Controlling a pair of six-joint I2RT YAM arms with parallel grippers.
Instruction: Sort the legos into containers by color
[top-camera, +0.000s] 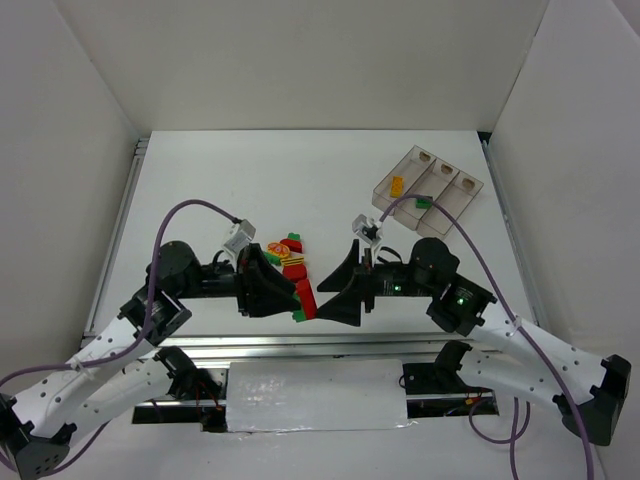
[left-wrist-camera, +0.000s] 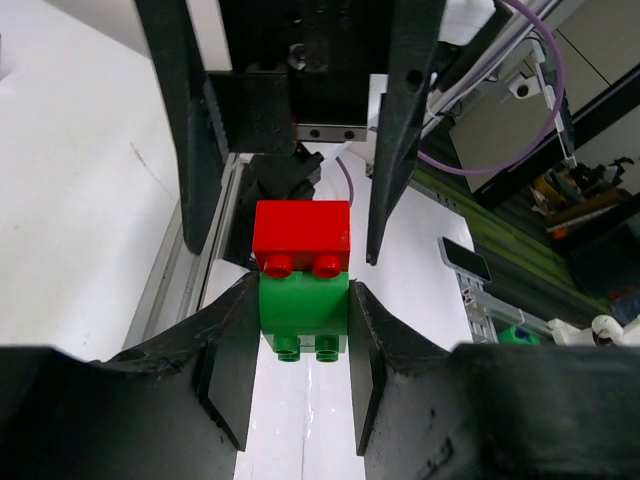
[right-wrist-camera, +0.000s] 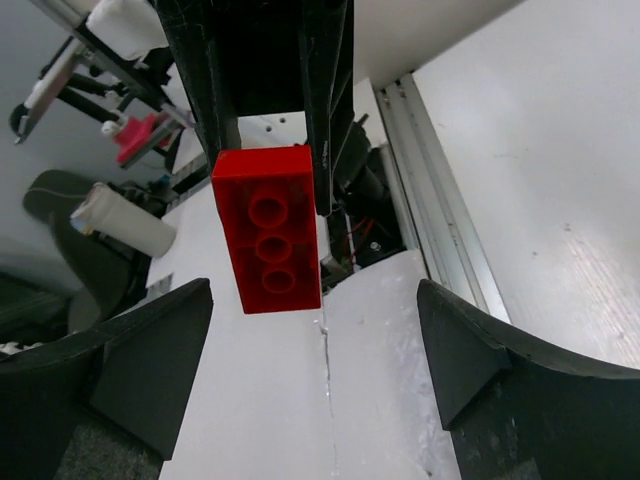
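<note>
Tray of clear smoky plastic (top-camera: 462, 186), three narrow compartments side by side, sits angled at the far right of the white counter (top-camera: 230, 180). The left compartment holds one small yellow brick (top-camera: 397, 184). The middle compartment holds one small green brick (top-camera: 424, 203) at its near end.

Near the front edge, between the arms, the left claw (left-wrist-camera: 302, 330) is clamped tight on a square green plastic brick (left-wrist-camera: 303, 305), pads on both its sides, held in the air. A red rectangular plastic brick (left-wrist-camera: 302, 235) is stuck to the green one, on the side facing the right arm. The right claw (right-wrist-camera: 315, 345) is wide open, fingertips either side of the red brick's end, gripping nothing. The right wrist view shows the red brick's hollow underside with three round tubes.

A loose pile of red, green and yellow-orange bricks (top-camera: 288, 250) lies on the counter just beyond both claws, well apart from the tray.
</note>
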